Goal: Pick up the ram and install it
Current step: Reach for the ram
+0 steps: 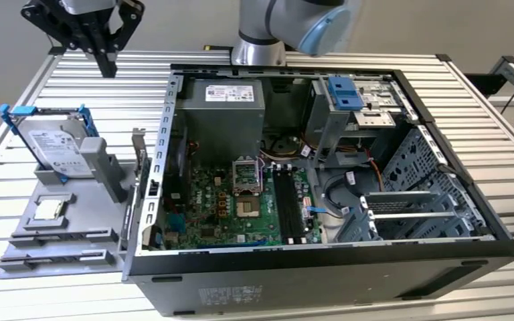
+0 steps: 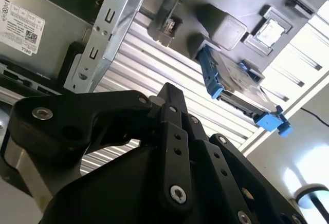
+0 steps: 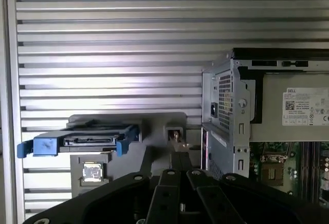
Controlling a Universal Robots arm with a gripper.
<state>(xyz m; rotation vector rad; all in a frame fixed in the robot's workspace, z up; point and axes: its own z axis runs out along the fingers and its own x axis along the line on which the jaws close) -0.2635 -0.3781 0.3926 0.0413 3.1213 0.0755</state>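
My gripper (image 1: 107,67) hangs high over the slatted table at the exterior view's upper left, behind the grey fixture (image 1: 56,257). Its black fingers (image 2: 167,91) meet at the tip, shut with nothing between them. A thin upright strip (image 1: 138,152) stands on end in a small holder at the fixture's edge beside the case. It looks like an expansion card seen edge-on, but I cannot be sure. In the first wrist view that holder (image 3: 175,133) lies just beyond the gripper (image 3: 177,156). The memory slots (image 1: 286,200) on the motherboard look dark.
The open computer case (image 1: 328,267) lies on the table, with its power supply (image 1: 225,100) at the back. On the fixture stand a hard drive in a blue frame (image 1: 53,144) and a square silver processor chip (image 1: 50,208). The arm's base (image 1: 259,47) rises behind the case.
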